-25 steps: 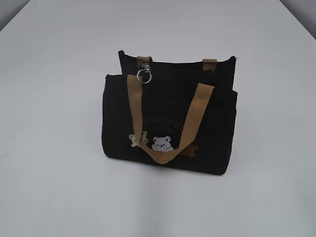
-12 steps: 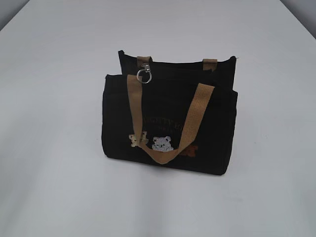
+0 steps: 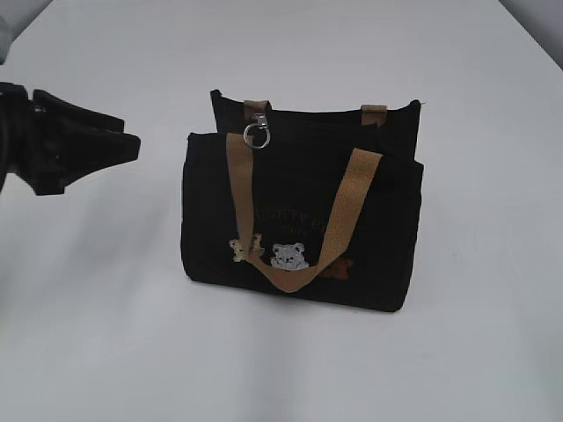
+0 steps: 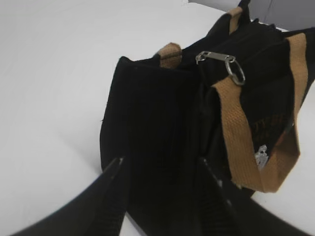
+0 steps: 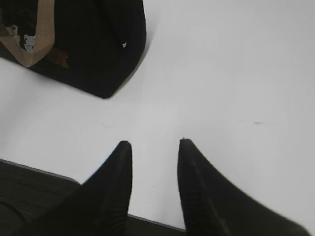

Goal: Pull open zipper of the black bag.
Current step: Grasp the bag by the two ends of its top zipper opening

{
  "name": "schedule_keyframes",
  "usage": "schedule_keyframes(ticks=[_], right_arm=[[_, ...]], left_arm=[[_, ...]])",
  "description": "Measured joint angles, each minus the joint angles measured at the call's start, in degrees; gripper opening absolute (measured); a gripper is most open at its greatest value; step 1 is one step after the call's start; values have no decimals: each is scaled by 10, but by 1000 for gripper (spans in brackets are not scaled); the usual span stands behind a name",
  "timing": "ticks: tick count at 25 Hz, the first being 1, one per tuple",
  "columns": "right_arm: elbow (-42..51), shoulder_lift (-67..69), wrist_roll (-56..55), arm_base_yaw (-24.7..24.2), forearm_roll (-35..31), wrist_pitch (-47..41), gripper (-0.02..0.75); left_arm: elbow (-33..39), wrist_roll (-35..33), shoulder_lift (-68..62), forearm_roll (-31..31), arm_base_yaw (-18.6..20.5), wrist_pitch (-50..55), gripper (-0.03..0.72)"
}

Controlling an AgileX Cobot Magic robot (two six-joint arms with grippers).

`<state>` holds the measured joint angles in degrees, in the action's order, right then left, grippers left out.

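The black bag (image 3: 299,220) stands upright on the white table, its front tan handle (image 3: 345,211) hanging over the bear patches. The zipper's silver ring pull (image 3: 256,134) lies at the top left of the bag, also seen in the left wrist view as the ring pull (image 4: 231,66). My left gripper (image 3: 130,141) hovers left of the bag, apart from it, open, pointing at the bag's end panel (image 4: 157,113). My right gripper (image 5: 154,142) is open and empty over bare table, with the bag's corner (image 5: 98,44) ahead to its left. It is out of the exterior view.
The white table (image 3: 457,352) spreads all round the bag. Its near edge (image 5: 49,174) runs just under the right gripper, with dark floor below it.
The left arm has come into the exterior view from the left edge and now sits beside the bag. The bag and its ring pull have not moved.
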<state>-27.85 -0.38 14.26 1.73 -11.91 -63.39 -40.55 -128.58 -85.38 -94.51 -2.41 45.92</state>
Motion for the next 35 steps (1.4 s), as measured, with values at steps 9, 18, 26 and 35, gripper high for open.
schedule_keyframes(ticks=[9,18,26,35], right_arm=[[0,3,1,0,-38,4,255],[-26,231,206,0,-202,106,255],[-133,638,591,61,-425,227,255],[-379,920,648,228,-288,279,255]], left_arm=[[-41,-80,-92,-28,-71,-27,372],[-71,-105,-169,-44,-119,-55,239],[-76,-105,-176,-44,-123,-50,58],[-76,-105,-176,-44,-123,-49,58]])
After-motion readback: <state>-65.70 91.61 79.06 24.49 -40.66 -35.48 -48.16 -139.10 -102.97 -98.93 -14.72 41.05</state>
